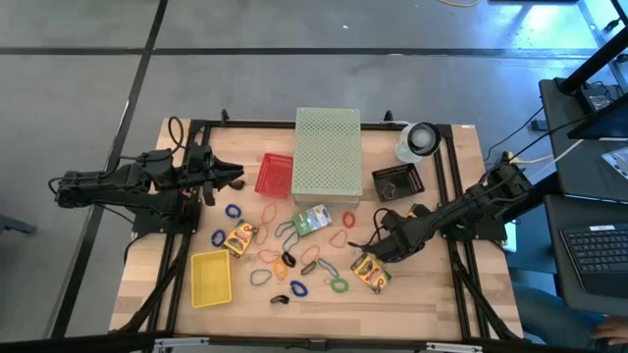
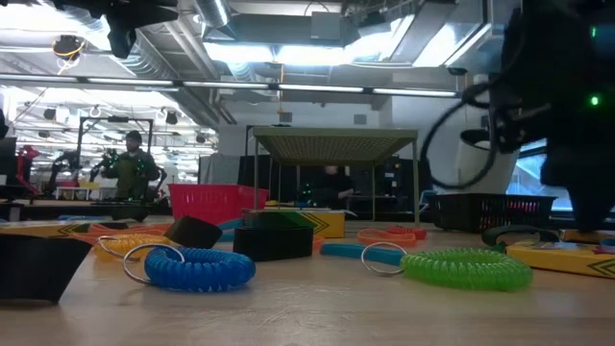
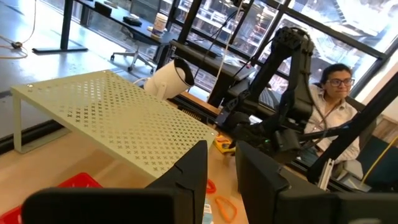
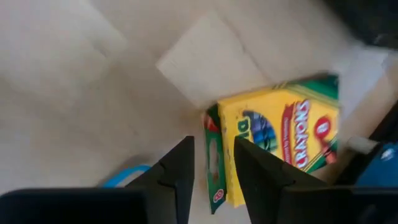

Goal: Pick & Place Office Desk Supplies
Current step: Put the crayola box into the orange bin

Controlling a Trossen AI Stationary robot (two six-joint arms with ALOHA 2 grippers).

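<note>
Near edge of tabletop (image 1: 432, 304): blue coil loop (image 2: 197, 268) and green coil loop (image 2: 466, 267) lie flat among scattered bands; yellow tray (image 1: 211, 277) near-left. Right hand (image 1: 374, 251) low over crayon box (image 1: 371, 272) at near-right; per right wrist view the fingers (image 4: 177, 171) stand slightly apart w/ the box's green end edge in the gap; can't tell if they touch it. 2nd crayon box (image 1: 238, 237) left of centre. Left hand (image 1: 235, 178) far-left, above tabletop, fingers a bit apart, holding nothing; red basket (image 1: 275, 175) and pale green perforated box (image 1: 328, 152) beyond.
</note>
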